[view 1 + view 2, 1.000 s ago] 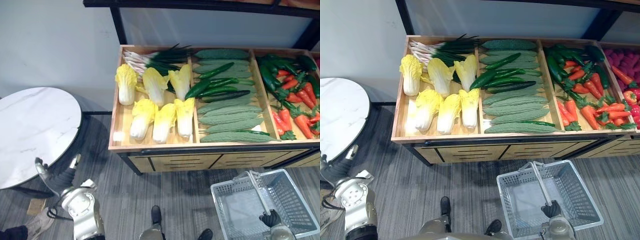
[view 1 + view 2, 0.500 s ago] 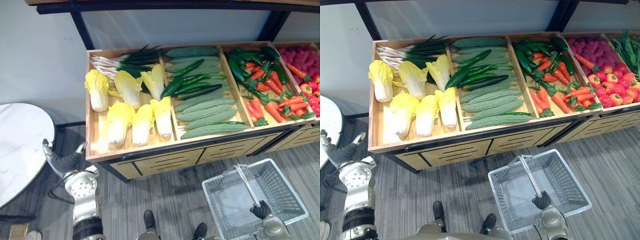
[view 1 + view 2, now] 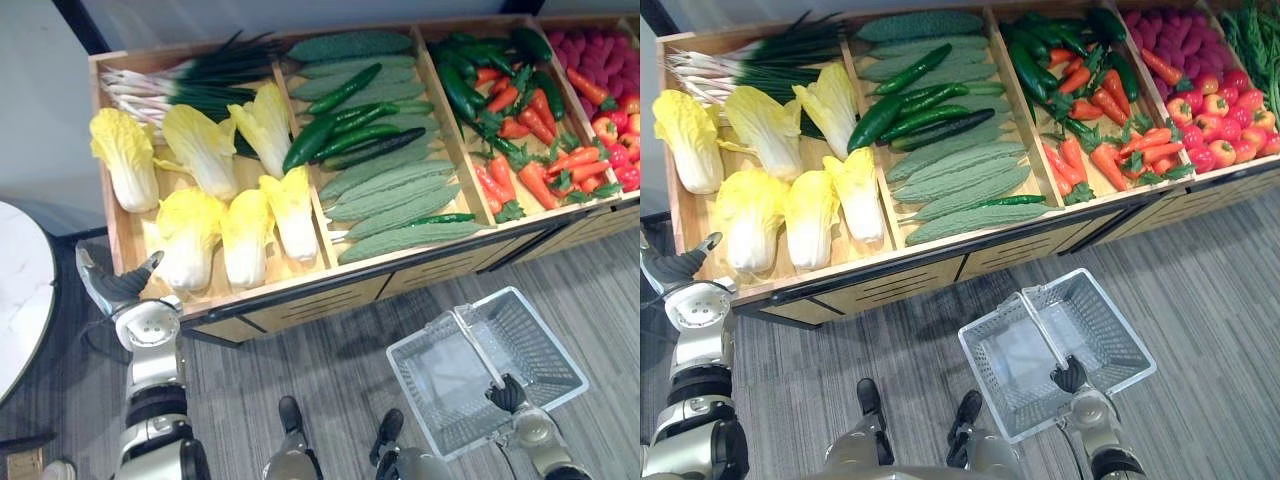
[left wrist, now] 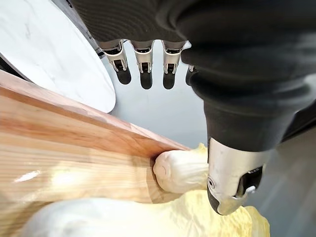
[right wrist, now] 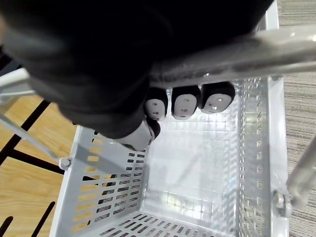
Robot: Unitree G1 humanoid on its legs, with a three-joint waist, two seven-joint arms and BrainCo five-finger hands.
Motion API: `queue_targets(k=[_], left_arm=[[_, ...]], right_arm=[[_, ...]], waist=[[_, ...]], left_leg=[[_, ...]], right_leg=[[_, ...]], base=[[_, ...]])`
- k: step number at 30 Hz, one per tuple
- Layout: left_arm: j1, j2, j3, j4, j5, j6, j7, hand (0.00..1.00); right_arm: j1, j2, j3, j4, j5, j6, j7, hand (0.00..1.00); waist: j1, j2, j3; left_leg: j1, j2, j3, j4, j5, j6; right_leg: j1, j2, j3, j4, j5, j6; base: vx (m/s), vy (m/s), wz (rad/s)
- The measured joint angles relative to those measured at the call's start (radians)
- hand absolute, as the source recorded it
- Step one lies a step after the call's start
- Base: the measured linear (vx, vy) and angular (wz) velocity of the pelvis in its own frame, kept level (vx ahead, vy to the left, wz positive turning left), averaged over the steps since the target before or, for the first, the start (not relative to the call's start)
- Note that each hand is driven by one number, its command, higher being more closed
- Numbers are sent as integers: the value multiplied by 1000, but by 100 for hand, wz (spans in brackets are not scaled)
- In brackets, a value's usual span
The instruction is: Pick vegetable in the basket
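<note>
A wooden produce stand [image 3: 300, 290] holds several yellow-white napa cabbages [image 3: 190, 235] in its left compartment. My left hand [image 3: 115, 285] hovers open at the stand's front left corner, just beside the nearest cabbage. In the left wrist view its straight fingers [image 4: 143, 59] point past the wooden rim, with a cabbage [image 4: 180, 170] close below. A grey plastic basket [image 3: 540, 345] hangs empty over the floor in front of the stand. My right hand [image 3: 507, 393] is shut on the basket's handle [image 5: 237, 49], fingers [image 5: 182, 103] curled under the bar.
Green onions [image 3: 190, 80] lie behind the cabbages. Cucumbers and bitter gourds [image 3: 375, 170] fill the middle compartment, carrots and green peppers [image 3: 520, 130] the one to its right, red produce [image 3: 1210, 95] the far right. A round white marble table [image 3: 15, 300] stands at the left.
The camera has swung, so the stand now sits higher and nearer. My left hand has risen from beside the round table to the stand's front left corner. The right hand still holds the basket.
</note>
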Motion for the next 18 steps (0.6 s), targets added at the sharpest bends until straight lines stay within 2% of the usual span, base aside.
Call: queue_targets(k=[3, 6, 18], left_arm=[[-40, 7, -26, 20, 0, 19, 0, 0], [-65, 10, -50, 20, 38, 20, 0, 0], [-94, 10, -94, 81, 41, 33, 0, 0]], right_arm=[[-6, 0, 1, 0, 0, 0, -3, 100], [-14, 0, 11, 0, 1, 0, -7, 100], [-37, -2, 49, 0, 1, -7, -26, 100]], waist=[[-1, -2, 5], [-2, -7, 25], [-2, -11, 57]], left_leg=[[-18, 0, 1, 0, 1, 0], [-20, -1, 3, 0, 2, -2], [-34, 2, 28, 0, 6, -3]], right_leg=[[-19, -1, 5, 1, 3, -3], [-24, -1, 14, 1, 5, -4], [-57, 7, 57, -9, 32, -14]], base=[[56, 0, -5], [40, 0, -4], [12, -2, -8]])
